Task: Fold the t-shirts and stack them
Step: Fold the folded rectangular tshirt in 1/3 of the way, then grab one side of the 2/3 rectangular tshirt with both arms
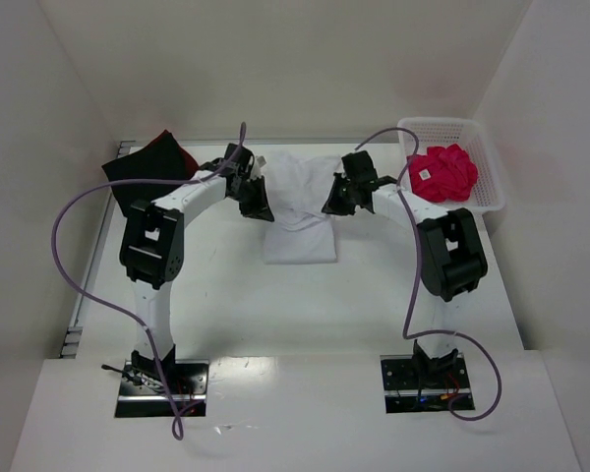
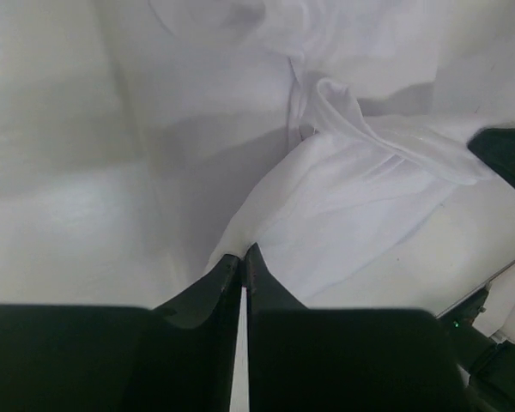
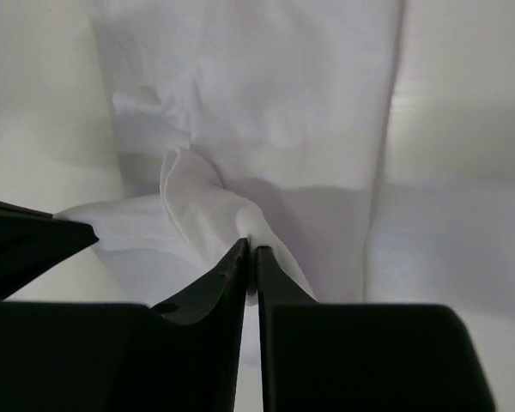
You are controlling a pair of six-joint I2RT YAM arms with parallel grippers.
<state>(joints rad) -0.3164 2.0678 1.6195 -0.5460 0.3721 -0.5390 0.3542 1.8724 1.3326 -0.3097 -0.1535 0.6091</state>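
Observation:
A white t-shirt (image 1: 300, 211) lies partly folded on the table's far middle, its near part a flat rectangle. My left gripper (image 1: 260, 209) holds its left edge and my right gripper (image 1: 332, 205) its right edge. In the left wrist view the left gripper (image 2: 243, 253) is shut on a ridge of white t-shirt (image 2: 352, 189). In the right wrist view the right gripper (image 3: 251, 247) pinches a raised fold of the white t-shirt (image 3: 266, 77). A bright pink-red t-shirt (image 1: 442, 172) sits bunched in the basket. A black t-shirt (image 1: 138, 177) on top of a dark red t-shirt (image 1: 172, 149) lies at the far left.
The white lattice basket (image 1: 438, 123) stands at the far right corner. White walls close in the table on three sides. Purple cables loop from both arms.

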